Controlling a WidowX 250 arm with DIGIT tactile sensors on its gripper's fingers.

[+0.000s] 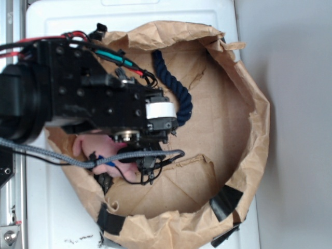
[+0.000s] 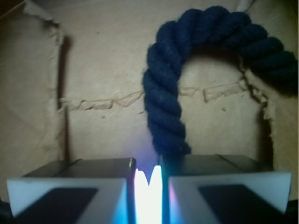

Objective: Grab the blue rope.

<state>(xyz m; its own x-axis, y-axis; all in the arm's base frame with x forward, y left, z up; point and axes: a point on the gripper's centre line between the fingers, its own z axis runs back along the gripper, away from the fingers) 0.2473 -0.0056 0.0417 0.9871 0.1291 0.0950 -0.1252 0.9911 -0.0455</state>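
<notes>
Hand (image 2: 148, 186) nearly clenched, empty, blue rope (image 2: 168, 107) just beyond its right finger.

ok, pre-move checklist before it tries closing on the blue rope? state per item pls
1. Target in view: ok. The thick navy twisted-strand rope arches just ahead of the gripper.
2. Rope between the fingers: not ok. The wrist view shows only a narrow bright gap, and the rope end sits against the right finger, not in the gap.
3. Jaws wide enough for the rope: not ok, nearly closed.
4. Pink plush toy clear of the gripper: not between the fingers, but cannot tell for the gripper's body, the arm covers it.
5. Brown paper bag wall clear of the gripper: ok.
</notes>
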